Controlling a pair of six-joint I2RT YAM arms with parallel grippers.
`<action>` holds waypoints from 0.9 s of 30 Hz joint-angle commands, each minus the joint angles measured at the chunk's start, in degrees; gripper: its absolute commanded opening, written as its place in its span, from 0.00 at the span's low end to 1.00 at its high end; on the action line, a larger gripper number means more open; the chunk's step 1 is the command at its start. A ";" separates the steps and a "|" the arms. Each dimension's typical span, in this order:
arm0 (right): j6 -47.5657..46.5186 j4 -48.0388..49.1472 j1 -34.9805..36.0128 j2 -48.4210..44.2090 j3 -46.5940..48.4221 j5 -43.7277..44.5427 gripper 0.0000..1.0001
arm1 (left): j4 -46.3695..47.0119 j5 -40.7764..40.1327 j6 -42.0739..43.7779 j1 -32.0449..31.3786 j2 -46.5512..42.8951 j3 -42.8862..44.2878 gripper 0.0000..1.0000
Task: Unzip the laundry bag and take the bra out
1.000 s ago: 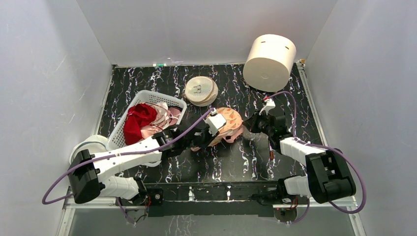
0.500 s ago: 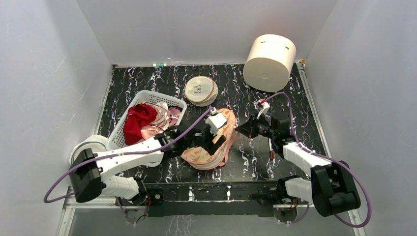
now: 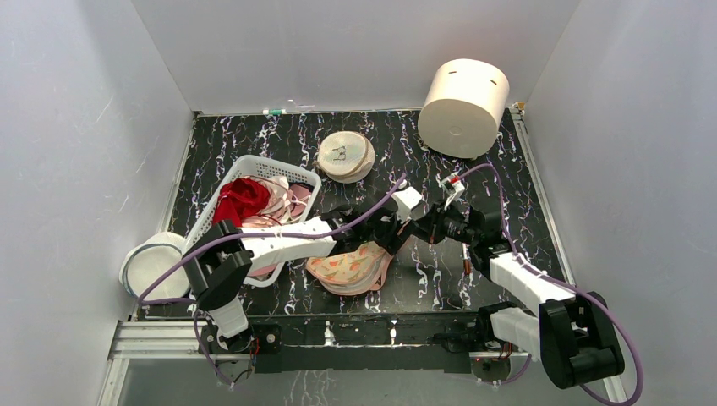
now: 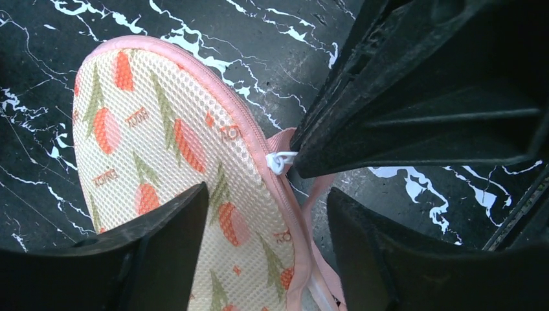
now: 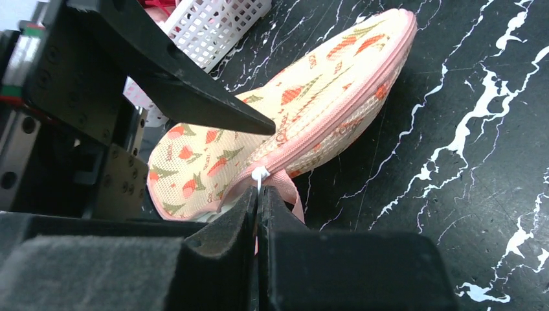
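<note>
Right gripper [image 5: 257, 194] is fully closed, and between its tips it pinches the small white zip pull [image 5: 259, 175] of the laundry bag [image 5: 311, 110]. Left gripper [image 4: 265, 214] stands open above the same part of the bag. One finger is over the printed mesh and the other is over the table [image 4: 259, 45] beyond the pink trim. It holds nothing, and I cannot tell if it touches the fabric. The bag lies just beside the white basket [image 3: 279, 165], on the side that faces the right arm, and its long axis runs away from the basket. The zip pull sits partway along the bag's curved edge, and the zip leads from the right gripper back toward the basket. I judge that the pull must travel this way along the trim, while the left gripper, being over the bag's body, steadies it. The bra is not visible; probably it is inside.
</note>
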 commanded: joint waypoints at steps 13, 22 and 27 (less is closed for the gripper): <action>-1.44 -1.53 0.18 -3.85 1.46 0.04 0.00 | -4.11 -8.31 3.79 -0.28 -5.31 -0.41 0.11; -0.62 -3.51 -0.27 -3.67 3.93 3.61 0.00 | -6.14 -1.15 14.69 -0.30 -14.66 -4.25 0.00; -0.30 -2.45 -2.54 -0.24 5.71 -1.46 0.00 | -6.07 -3.52 18.08 -0.31 -17.51 -6.15 0.00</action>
